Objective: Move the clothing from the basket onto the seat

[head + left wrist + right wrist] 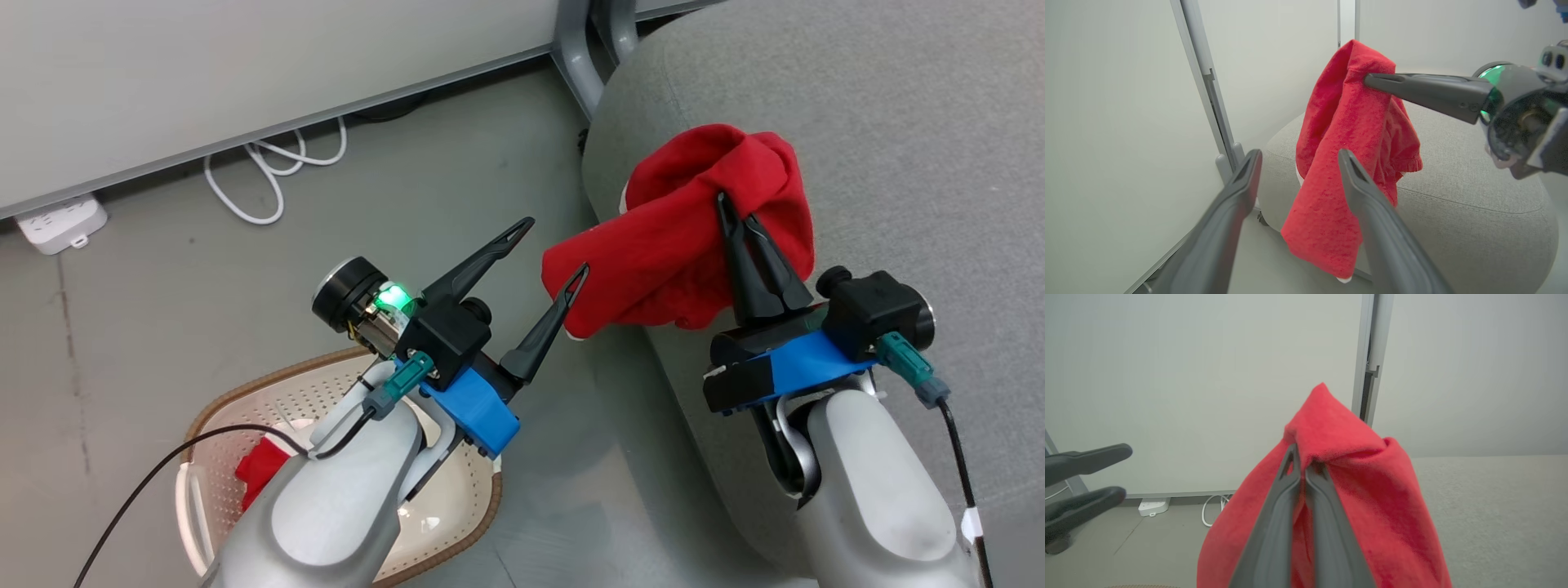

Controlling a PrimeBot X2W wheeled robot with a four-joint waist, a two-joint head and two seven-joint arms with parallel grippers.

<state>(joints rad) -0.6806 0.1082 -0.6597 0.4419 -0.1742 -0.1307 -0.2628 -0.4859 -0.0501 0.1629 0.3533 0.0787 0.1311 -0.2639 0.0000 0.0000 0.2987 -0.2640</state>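
A plain red garment [686, 237] hangs over the left edge of the grey seat [898, 122], pinched near its top by my right gripper [735, 214], which is shut on it. From the left wrist the same garment [1347, 163] drapes down in front of the seat [1474, 212], held by the right gripper [1372, 79]. In the right wrist view the garment [1355, 490] is bunched around the closed fingertips. My left gripper [555, 249] stands open just left of the cloth's lower corner, holding nothing. Below the left arm, the basket [245, 408] holds another red piece [260, 469], mostly hidden.
A white cable [269, 171] and a power strip [61, 222] lie on the grey floor by the wall. A grey metal partition post [584, 57] stands behind the seat. Open floor separates the basket from the seat.
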